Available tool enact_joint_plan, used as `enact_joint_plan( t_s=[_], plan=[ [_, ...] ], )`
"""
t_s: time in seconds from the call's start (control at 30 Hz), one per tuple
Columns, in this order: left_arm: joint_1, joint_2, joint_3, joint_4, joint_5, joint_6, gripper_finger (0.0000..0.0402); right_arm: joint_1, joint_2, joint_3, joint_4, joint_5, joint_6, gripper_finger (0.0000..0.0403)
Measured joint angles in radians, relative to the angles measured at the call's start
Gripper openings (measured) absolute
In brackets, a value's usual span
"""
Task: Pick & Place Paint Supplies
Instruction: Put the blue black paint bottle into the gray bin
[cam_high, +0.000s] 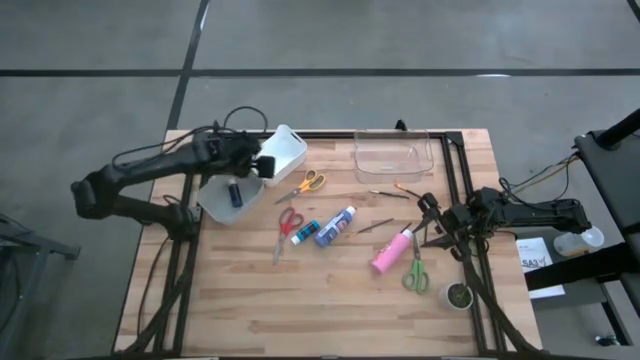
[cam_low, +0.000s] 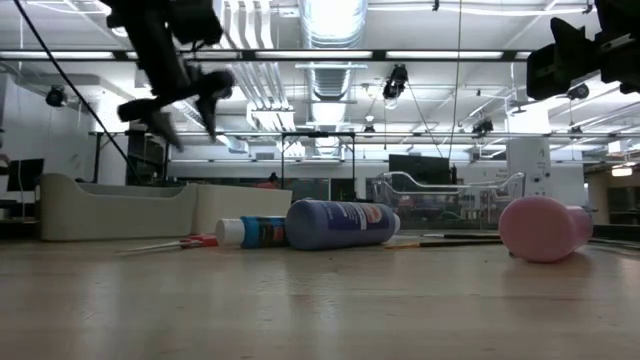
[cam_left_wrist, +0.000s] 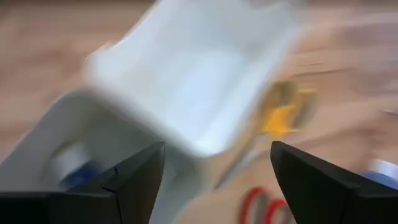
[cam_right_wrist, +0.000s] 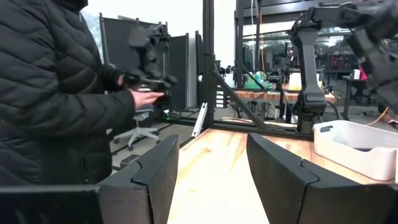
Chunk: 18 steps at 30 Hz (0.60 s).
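Bottle (cam_high: 233, 192), dk blue, half-hidden in white bin (cam_high: 222, 206); left gripper (cam_high: 262, 166) jaws spread, empty; right gripper (cam_high: 430, 222) jaws apart.

Pale wood-plank table (cam_high: 300, 300); glossy pink bottle (cam_high: 391, 252); smooth white plastic bin (cam_high: 285, 150); clear plastic tray (cam_high: 392, 158).

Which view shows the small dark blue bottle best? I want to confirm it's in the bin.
The high view: the dark blue bottle lies inside the white bin, below the open left gripper. The left wrist view gives only a blurred blue shape there. The low view's bin wall hides it; the right wrist view doesn't show it.
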Motion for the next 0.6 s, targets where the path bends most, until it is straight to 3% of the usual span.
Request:
enact_joint_plan(
  t_s=[0.13, 0.27, 0.6],
  plan=[
    [-0.119, 0.021, 0.0, 0.151, -0.086, 0.092, 0.0304, 0.0, 0.0, 0.0, 0.0, 0.0, 0.0, 0.0188],
    [-0.183, 0.074, -0.001, 0.208, -0.088, 0.138, 0.0304, 0.0, 0.0, 0.0, 0.0, 0.0, 0.0, 0.0188],
    [-0.236, 0.203, 0.0, 0.334, 0.18, 0.342, 0.0304, 0.0, 0.0, 0.0, 0.0, 0.0, 0.0, 0.0188]
  ],
)
